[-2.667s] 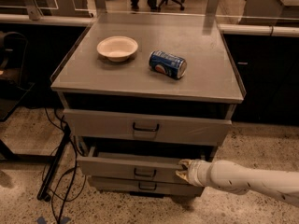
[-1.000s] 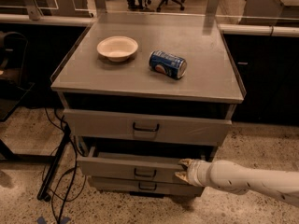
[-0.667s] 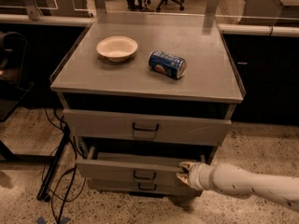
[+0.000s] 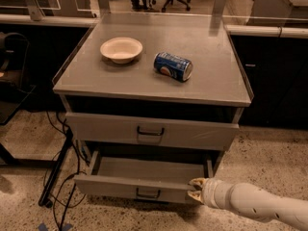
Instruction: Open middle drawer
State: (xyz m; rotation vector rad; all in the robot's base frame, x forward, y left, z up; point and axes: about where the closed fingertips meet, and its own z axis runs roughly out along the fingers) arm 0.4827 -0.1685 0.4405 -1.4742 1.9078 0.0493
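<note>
Grey metal, the middle drawer (image 4: 120, 188) stands pulled well out under the table (image 4: 120, 83), at 6 o'clock from the closed top drawer (image 4: 192, 131). Its shallow tray lies bare and its small black loop handle (image 4: 147, 193) sits untouched at centre. The pincer (image 4: 195, 189) sits at the 3 o'clock end of the drawer's front; whether it clamps that edge or only hooks it, I cannot tell. Judging by the exposed tray, opening looks finished, so the next move calls for release. Up top, a bowl (image 4: 121, 48) rests at 10 o'clock and a toppled can (image 4: 173, 66) at 1 o'clock.
</note>
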